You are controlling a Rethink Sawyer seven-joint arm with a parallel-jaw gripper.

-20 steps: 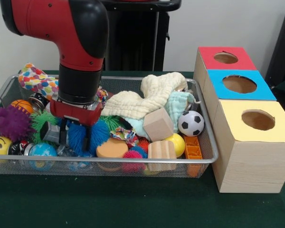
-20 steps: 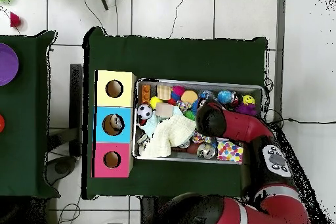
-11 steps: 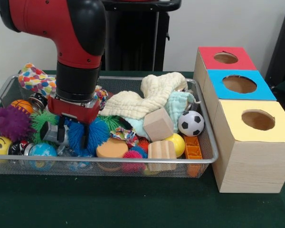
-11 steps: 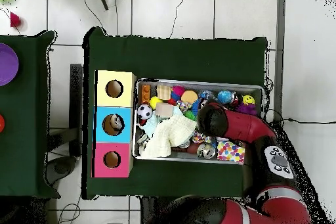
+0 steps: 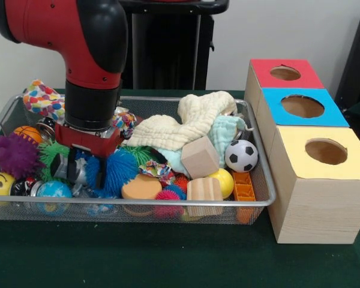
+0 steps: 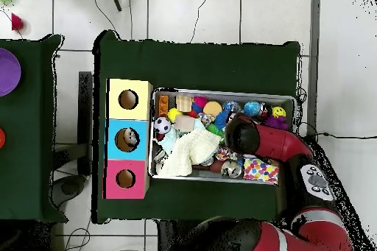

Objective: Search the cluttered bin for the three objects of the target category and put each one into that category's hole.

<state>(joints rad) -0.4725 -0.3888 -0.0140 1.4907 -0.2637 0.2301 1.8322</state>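
Our gripper [image 5: 85, 173] has slid toward 9 o'clock across the bin [image 5: 261, 203] over the last second, still at the blue spiky ball [image 5: 117, 171] and low in the clutter; its jaws stand parted, grasping nothing, so no target is secured yet. The front view shows this, while overhead the arm [image 6: 266, 139] hides gripper and part of the ball, yet shows the three holes [image 6: 127, 139] at the bin's 9 o'clock.
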